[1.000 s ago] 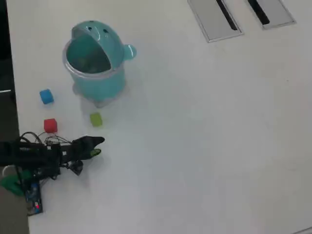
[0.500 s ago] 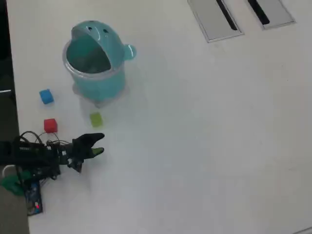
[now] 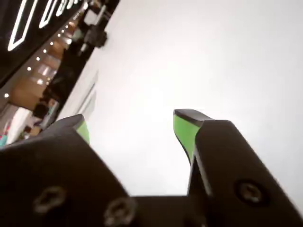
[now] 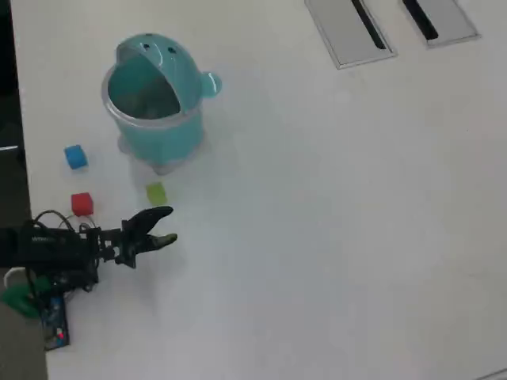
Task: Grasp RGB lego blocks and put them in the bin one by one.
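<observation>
In the overhead view the teal bin (image 4: 155, 103) stands at the upper left, its lid swung back and its mouth showing. Three small blocks lie below it: blue (image 4: 75, 156), red (image 4: 81, 203) and yellow-green (image 4: 156, 193). My gripper (image 4: 166, 226) reaches in from the left edge, open, its tips just below and right of the yellow-green block, touching nothing. The wrist view shows the gripper (image 3: 130, 124) with green-padded fingers (image 3: 184, 130) spread wide over bare white table; no block or bin appears there.
Two flat grey panels (image 4: 348, 30) with dark slots lie at the top right of the overhead view. The table's left edge runs beside the arm base (image 4: 47, 261), with wires and a small board there. White tabletop (image 4: 341, 222) extends right.
The gripper has closed a little and edged right and slightly up, toward the yellow-green block. The blocks and the bin have not moved.
</observation>
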{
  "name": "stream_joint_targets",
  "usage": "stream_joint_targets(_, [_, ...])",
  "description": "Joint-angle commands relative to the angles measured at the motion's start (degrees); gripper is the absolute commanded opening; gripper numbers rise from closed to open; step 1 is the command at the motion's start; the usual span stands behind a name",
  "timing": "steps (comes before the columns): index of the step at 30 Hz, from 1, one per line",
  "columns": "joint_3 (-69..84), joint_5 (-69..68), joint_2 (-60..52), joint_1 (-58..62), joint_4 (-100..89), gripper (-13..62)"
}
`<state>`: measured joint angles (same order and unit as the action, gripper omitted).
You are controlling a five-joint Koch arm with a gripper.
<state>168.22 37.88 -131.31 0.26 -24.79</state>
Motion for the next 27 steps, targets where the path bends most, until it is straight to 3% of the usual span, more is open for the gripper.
stream_joint_targets(1, [-6.1,0.5,-4.1,0.1,-4.7,32.2])
stream_joint_targets(13, [-26.8,-0.4,-4.2,-0.2,18.5,32.9])
stream_joint_targets(21, [-41.0,28.7,-4.3,-5.0,35.8,35.4])
stream_joint_targets(27, [-50.6,38.9,-4.4,-12.3,49.3,35.6])
